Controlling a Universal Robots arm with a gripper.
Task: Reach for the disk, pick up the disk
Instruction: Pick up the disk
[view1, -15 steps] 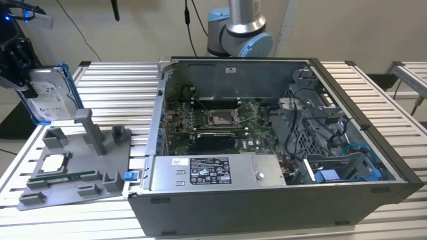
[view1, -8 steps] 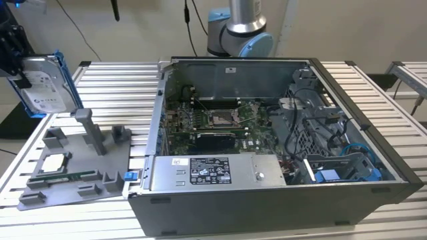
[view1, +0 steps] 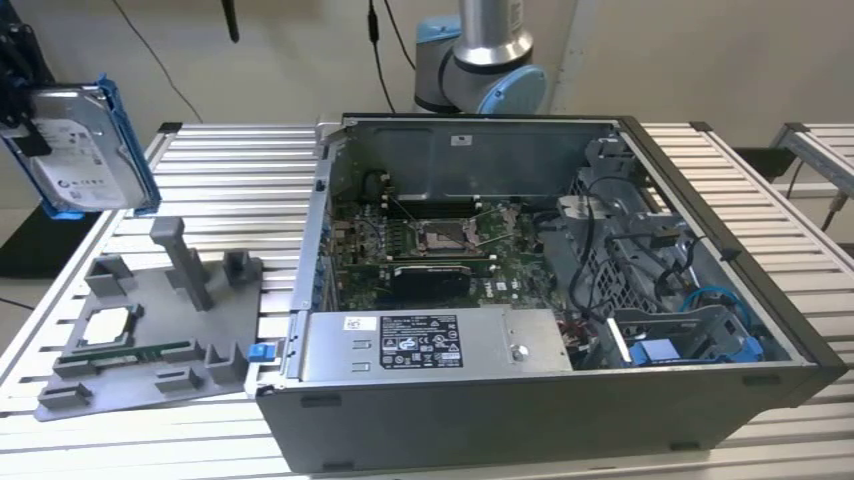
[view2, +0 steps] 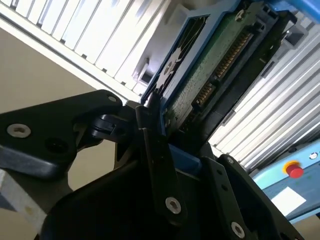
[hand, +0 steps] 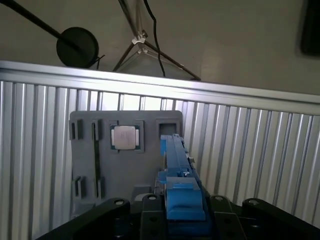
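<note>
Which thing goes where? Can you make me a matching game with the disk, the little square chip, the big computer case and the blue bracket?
Things:
1. disk
2. CPU chip
3. computer case
4. blue bracket

Places:
A. lying in the grey tray
B. standing open on the slatted table
C. held up in the air by the gripper
D. sitting inside the computer case

Pairs: 1-C, 2-A, 3-B, 4-D

Likely robotics lab: slatted aluminium bench (view1: 227, 170), opened computer case (view1: 534, 420).
</note>
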